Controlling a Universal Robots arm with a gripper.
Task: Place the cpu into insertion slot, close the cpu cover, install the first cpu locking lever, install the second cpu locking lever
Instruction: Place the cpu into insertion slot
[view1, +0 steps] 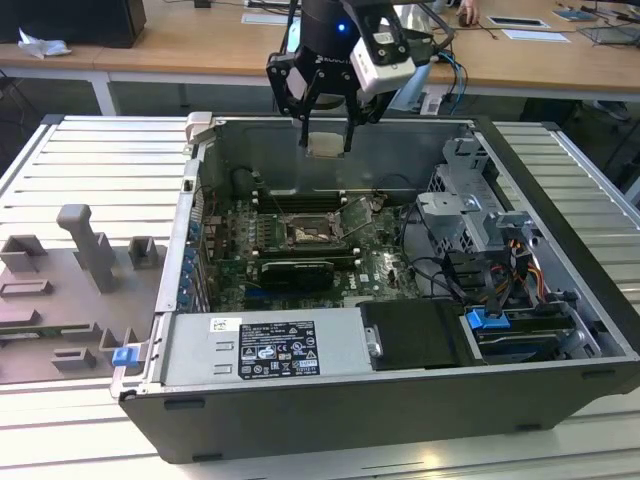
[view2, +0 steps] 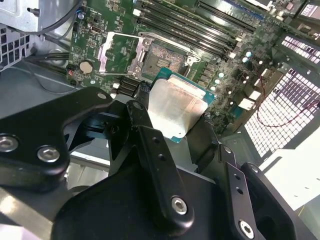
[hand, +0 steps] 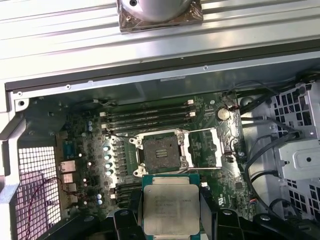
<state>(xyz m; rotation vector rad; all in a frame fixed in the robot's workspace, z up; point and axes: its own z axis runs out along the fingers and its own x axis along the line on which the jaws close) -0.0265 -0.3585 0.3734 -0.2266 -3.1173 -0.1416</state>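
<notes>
Count: I log one gripper, one cpu, one insertion slot, one cpu cover, several long memory slots, one coin cell and one computer case.
Gripper: closed down to the chip's width. In both wrist views I see a black finger pressed against each of two opposite edges.
Cpu: clamped flat between the fingers, pale metal face up and a green edge showing. In the exterior view it hangs in front of the case's far wall, well apart from the board.
Insertion slot: uncovered, with its dark centre exposed.
Cpu cover: swung open off the slot, on the side toward the coin cell.
Memory slots: side by side, just beside the slot, on two opposite sides of it.
Computer case: side open, lying on a ribbed metal table. It holds the green board, a labelled power supply and a drive cage with cables.
</notes>
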